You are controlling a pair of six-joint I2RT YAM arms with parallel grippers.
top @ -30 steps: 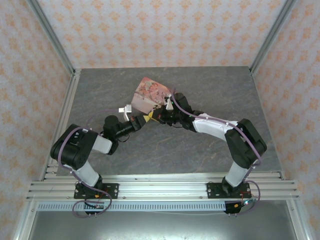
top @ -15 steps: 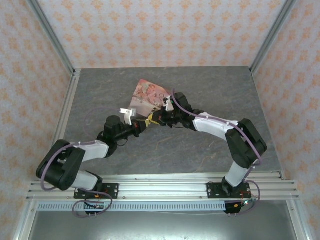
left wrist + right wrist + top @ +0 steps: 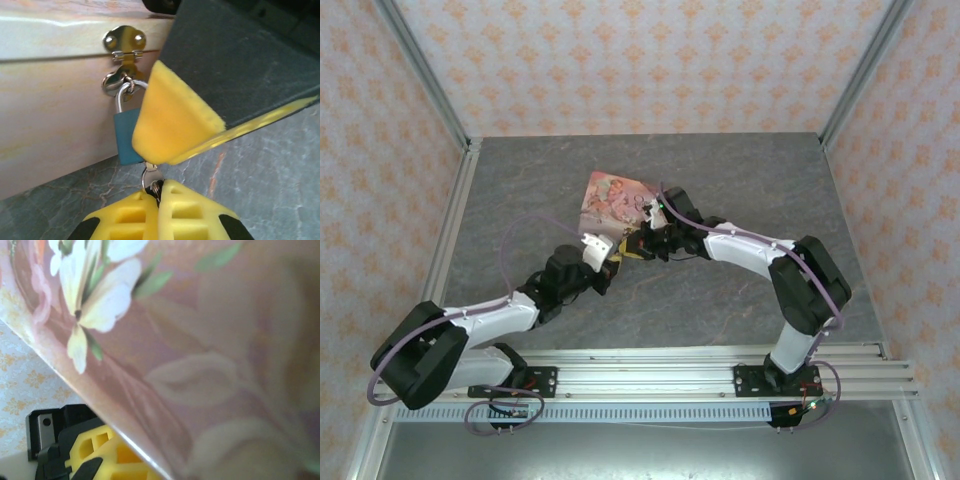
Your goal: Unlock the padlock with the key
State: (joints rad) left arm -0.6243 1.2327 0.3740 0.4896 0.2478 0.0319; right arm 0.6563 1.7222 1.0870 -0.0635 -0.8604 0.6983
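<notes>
From above, the left arm (image 3: 480, 322) reaches in from the near left corner over the grey table (image 3: 750, 180). The left gripper (image 3: 612, 262) lies just in front of the near edge of the pink tin (image 3: 610, 195).

In the left wrist view the tin's pale side wall takes up the left part, with a small silvery hasp (image 3: 123, 41) fixed across its seam. The padlock (image 3: 126, 137) hangs from the hasp's loop against that wall. It has a small, flat, teal-blue body, hanging upright, and its thin bright metal shackle (image 3: 121, 97) arches up through the loop. The right part of its body is hidden.

Just below it is the key (image 3: 151, 176), a small silvery piece whose upper end meets the padlock's underside. I cannot tell whether it sits inside the keyhole. The left gripper's two yellow fingers are pressed together on the key's lower end, with nothing but the metal between them.

Further right, the right gripper (image 3: 642, 243) comes to the same near edge of the tin, tip to tip with the left one. One yellow finger (image 3: 175, 125) of it lies across the padlock's right side, touching it or just in front. Its other finger is hidden, so I cannot tell how wide this gripper stands or whether it grips anything. The right arm (image 3: 790, 285) bends back to the near right corner
</notes>
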